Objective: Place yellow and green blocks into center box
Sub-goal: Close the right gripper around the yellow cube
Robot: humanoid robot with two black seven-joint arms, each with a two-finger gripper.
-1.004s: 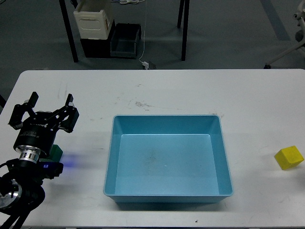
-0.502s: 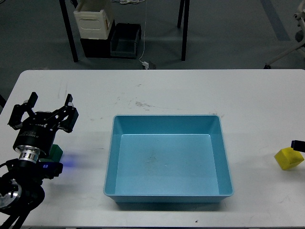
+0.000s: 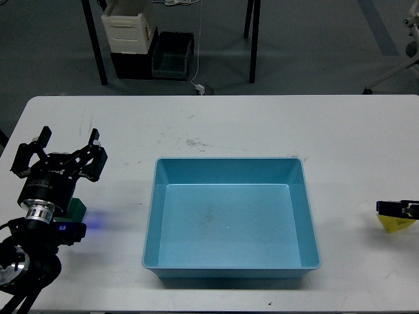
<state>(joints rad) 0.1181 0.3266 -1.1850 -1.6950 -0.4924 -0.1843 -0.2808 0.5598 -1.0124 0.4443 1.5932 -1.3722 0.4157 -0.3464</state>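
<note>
My right gripper sits over the yellow block at the frame edge, its spread impossible to tell, while my left gripper gapes wide above the green block just beneath it — a misjudged descent could knock either cube away from the empty blue tray between them.

White table: blue tray center; green block left; yellow block right, partly hidden.

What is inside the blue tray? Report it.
Nothing: the light-blue tray shows only its bare floor. The green block lies outside on the left, mostly hidden by the left arm; the yellow block lies outside on the right.
</note>
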